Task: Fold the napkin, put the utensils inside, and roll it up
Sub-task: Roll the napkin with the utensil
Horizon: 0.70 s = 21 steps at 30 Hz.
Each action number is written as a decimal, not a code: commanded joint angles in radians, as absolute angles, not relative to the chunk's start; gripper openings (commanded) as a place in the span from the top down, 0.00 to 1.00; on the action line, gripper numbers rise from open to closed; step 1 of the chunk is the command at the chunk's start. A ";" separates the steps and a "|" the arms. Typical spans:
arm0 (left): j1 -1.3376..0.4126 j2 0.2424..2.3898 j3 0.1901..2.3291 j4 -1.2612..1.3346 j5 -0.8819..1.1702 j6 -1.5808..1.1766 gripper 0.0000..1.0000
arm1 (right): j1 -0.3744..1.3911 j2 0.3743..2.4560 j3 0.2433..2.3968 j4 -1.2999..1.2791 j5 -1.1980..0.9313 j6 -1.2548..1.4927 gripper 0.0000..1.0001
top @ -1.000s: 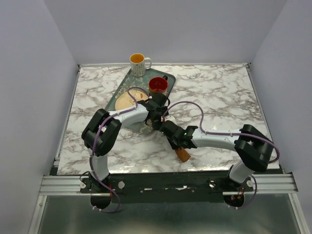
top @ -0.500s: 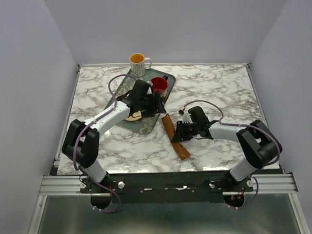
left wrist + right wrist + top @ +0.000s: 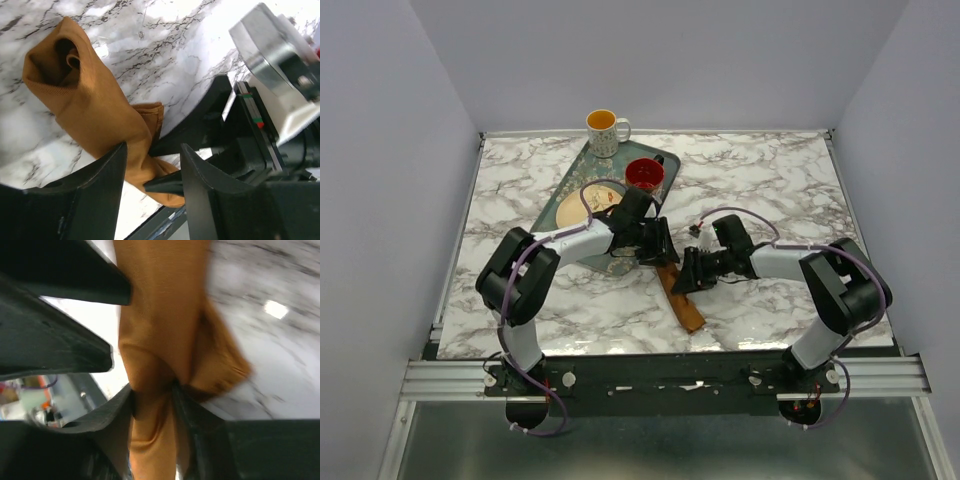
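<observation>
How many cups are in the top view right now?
2. A patterned mug stands at the far edge of the tray; a red cup sits on the tray just nearer. The arms cover part of the tray, so another could be hidden.

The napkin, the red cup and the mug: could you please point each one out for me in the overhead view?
napkin (image 3: 687, 311), top external view, near end of the roll.
red cup (image 3: 644, 176), top external view, its inside.
mug (image 3: 604, 141), top external view, its outer wall.

no readable text, labels or numbers anywhere
</observation>
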<state>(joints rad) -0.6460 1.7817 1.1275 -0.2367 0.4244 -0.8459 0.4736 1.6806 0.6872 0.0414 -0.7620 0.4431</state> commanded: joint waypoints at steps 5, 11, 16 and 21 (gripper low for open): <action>-0.652 1.815 1.158 -0.184 0.453 -0.876 0.46 | 0.469 1.681 0.721 -0.181 -0.555 0.370 0.70; -0.666 1.755 1.152 -0.326 0.341 -0.853 0.38 | 0.468 1.706 0.756 -0.202 -0.600 0.344 0.82; -0.686 1.710 1.127 -0.373 0.290 -0.864 0.35 | 0.450 1.758 0.788 -0.216 -0.658 0.341 0.85; -0.696 1.741 1.130 -0.367 0.255 -0.858 0.35 | 0.410 1.807 0.802 -0.218 -0.739 0.327 0.85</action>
